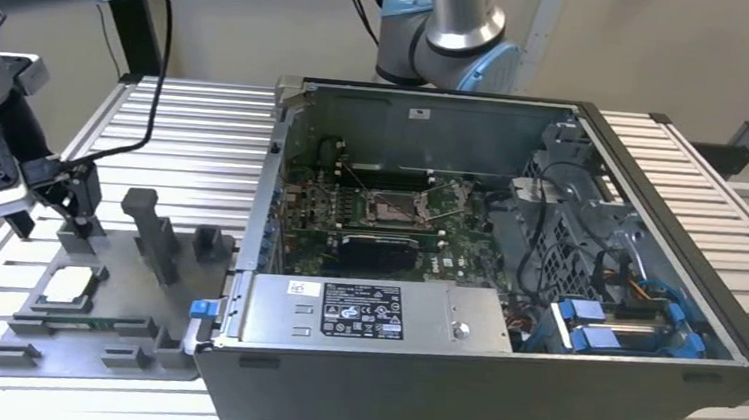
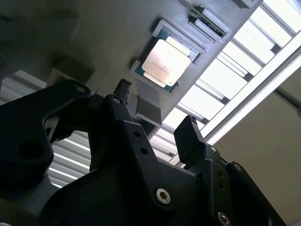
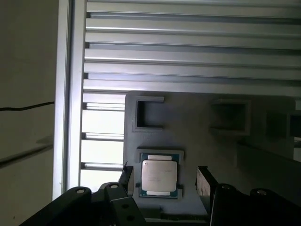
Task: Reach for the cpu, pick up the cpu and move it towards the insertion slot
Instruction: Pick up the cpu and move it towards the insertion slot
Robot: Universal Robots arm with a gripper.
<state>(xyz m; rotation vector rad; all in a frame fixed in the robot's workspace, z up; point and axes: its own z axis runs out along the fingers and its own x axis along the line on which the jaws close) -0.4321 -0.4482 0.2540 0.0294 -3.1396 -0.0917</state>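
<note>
Exterior view: observe that the gripper hangs over the far part of the grey fixture plate, which lies on the slatted table at the exterior view's left, just beside the open computer case. Its two black fingers are spread apart and nothing is held between them; you can treat the end effector as released. The fingertips sit close to one of the upright grey blocks of the fixture, but whether they touch it cannot be told. The cpu lies flat on the fixture plate, seated in a square recess, nearer to the camera than the gripper and apart from it. In the second wrist view the cpu shows its pale metal top inside the raised grey frame of the recess, beyond both fingers, with clear space between chip and fingertips. In the first wrist view the cpu appears between the two spread fingers, roughly centred in the gap, and is not gripped. The insertion slot, a shiny metal frame with a dark centre, sits on the green motherboard inside the case, well apart from both the cpu and the gripper
</note>
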